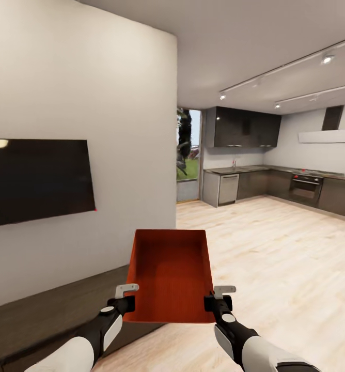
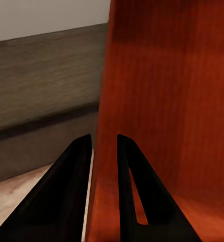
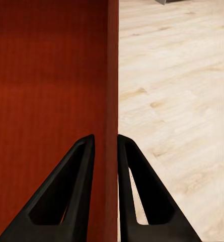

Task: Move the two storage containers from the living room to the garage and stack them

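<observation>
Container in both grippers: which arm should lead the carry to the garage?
Neither: each side is equally placed. The left gripper pinches the storage container by its left wall, the right gripper its right wall, jaws straddling each thin wall. Keep both.

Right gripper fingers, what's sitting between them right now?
The storage container side wall: in the right wrist view the right gripper straddles that thin orange-red wall, one finger each side.

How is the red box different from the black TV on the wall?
The storage container is orange-red; the TV is black. The container is an open bin with thin walls, the TV a flat panel. The container is held up between the left gripper and right gripper; the TV hangs on the wall. Both are rectangular.
</observation>
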You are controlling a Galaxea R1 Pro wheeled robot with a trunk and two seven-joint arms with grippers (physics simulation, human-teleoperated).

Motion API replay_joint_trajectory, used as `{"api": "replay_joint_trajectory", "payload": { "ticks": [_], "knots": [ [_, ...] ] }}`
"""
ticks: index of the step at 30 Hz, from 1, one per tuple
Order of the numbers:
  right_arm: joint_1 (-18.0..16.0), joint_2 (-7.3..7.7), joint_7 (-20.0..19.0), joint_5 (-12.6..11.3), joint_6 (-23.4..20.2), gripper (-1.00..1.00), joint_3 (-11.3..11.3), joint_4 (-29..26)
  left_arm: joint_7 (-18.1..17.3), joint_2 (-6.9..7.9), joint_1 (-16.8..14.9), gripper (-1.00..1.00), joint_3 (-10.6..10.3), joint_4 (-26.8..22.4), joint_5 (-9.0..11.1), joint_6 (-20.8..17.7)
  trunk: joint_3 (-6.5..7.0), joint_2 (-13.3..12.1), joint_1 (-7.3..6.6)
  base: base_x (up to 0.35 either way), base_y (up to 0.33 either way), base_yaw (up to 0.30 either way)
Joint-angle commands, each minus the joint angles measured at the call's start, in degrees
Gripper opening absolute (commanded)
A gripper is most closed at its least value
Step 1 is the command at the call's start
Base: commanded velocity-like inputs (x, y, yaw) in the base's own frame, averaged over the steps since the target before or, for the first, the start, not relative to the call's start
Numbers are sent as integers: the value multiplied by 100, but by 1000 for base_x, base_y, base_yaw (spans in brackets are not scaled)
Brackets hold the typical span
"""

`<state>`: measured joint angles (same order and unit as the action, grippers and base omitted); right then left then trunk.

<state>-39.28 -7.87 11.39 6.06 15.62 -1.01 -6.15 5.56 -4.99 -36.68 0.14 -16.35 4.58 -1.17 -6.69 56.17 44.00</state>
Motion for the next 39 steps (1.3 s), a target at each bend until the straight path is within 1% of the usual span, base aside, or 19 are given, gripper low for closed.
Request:
{"api": "replay_joint_trajectory", "payload": {
  "ticks": [1, 7, 39],
  "knots": [
    [-10, -4, 12, 133, -7, -100, -321, -106, 191, 24, 3, -100, 23, 0, 0, -15, -9, 6, 3, 204, 0, -261],
    [-10, -8, 12, 133, -7, -100, -321, -105, 182, 30, 1, -100, 21, -6, -1, -6, -9, 6, 3, 122, 0, -261],
    [-10, -13, 3, 133, 0, -100, -356, -106, 183, 33, -1, -100, 13, -35, -1, -6, -9, 6, 3, 1, 0, -261]
  ]
}}
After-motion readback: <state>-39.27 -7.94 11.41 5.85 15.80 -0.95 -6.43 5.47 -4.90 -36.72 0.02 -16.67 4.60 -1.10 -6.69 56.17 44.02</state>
